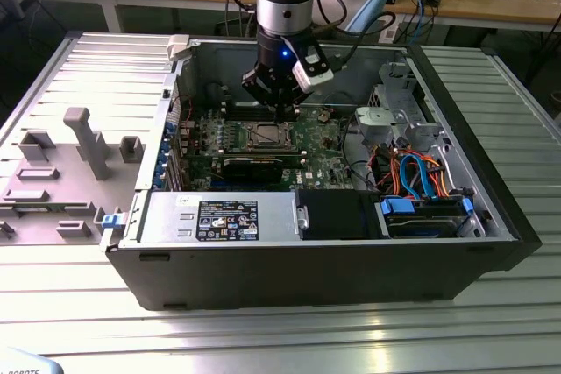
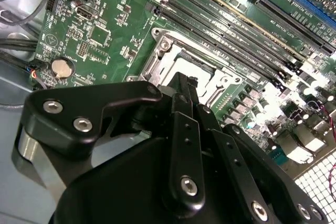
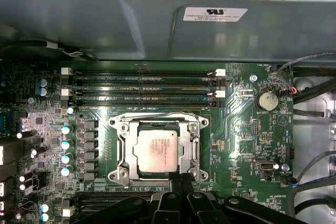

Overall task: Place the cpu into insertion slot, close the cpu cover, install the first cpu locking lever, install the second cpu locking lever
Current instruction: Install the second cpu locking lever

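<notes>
Ribbed grey metal table (image 1: 289, 330) carries the open computer case (image 1: 316, 269), with wooden benches across the top of the exterior view. Our gripper (image 1: 279, 109) hangs inside the case, centre-upper frame, just above the green motherboard (image 1: 320, 142).

In the first wrist view the cpu (image 3: 156, 149) sits mid-frame in the insertion slot (image 3: 195, 153), and the cpu cover (image 3: 157, 124) lies down around it, its window framing the chip. So we judge placing and cover-closing done and the lever steps in hand.

In the second wrist view our fingers (image 2: 185, 114) are drawn together to a narrow tip with nothing held, poised at the socket's near edge; we cannot tell whether they touch it or a lever. Any lever push calls for careful alignment, clear of the memory slots (image 3: 142, 86).
</notes>
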Robot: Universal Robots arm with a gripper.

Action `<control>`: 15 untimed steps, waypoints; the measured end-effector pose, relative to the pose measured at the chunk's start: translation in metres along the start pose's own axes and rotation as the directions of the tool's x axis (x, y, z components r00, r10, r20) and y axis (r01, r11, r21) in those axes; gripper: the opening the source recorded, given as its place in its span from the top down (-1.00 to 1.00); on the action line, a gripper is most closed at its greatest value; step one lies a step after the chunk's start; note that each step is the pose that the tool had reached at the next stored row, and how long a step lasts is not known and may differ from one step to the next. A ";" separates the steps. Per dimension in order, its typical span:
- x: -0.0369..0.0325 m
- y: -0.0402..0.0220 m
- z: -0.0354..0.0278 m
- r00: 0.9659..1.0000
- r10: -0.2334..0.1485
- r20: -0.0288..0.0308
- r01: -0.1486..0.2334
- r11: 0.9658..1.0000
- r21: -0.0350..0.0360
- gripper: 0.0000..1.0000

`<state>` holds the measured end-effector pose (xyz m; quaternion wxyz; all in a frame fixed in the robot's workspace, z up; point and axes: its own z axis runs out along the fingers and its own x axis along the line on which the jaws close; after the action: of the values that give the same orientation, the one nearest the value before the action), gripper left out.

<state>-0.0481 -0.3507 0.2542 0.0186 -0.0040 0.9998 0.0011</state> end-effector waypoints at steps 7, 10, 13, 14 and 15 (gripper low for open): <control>0.0001 -0.0087 0.0001 1.000 0.003 -0.003 -0.003 0.999 -0.042 0.79; 0.0002 -0.0173 0.0001 1.000 0.006 -0.005 -0.006 0.999 -0.045 0.79; 0.0002 -0.0234 0.0006 1.000 0.007 -0.009 -0.007 0.999 -0.045 0.79; 0.0003 -0.0235 0.0012 1.000 0.007 -0.009 -0.007 0.999 -0.045 0.79; 0.0003 -0.0236 0.0021 1.000 0.007 -0.012 -0.007 0.999 -0.045 0.79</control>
<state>-0.0482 -0.3744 0.2521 0.0127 -0.0008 0.9996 0.0238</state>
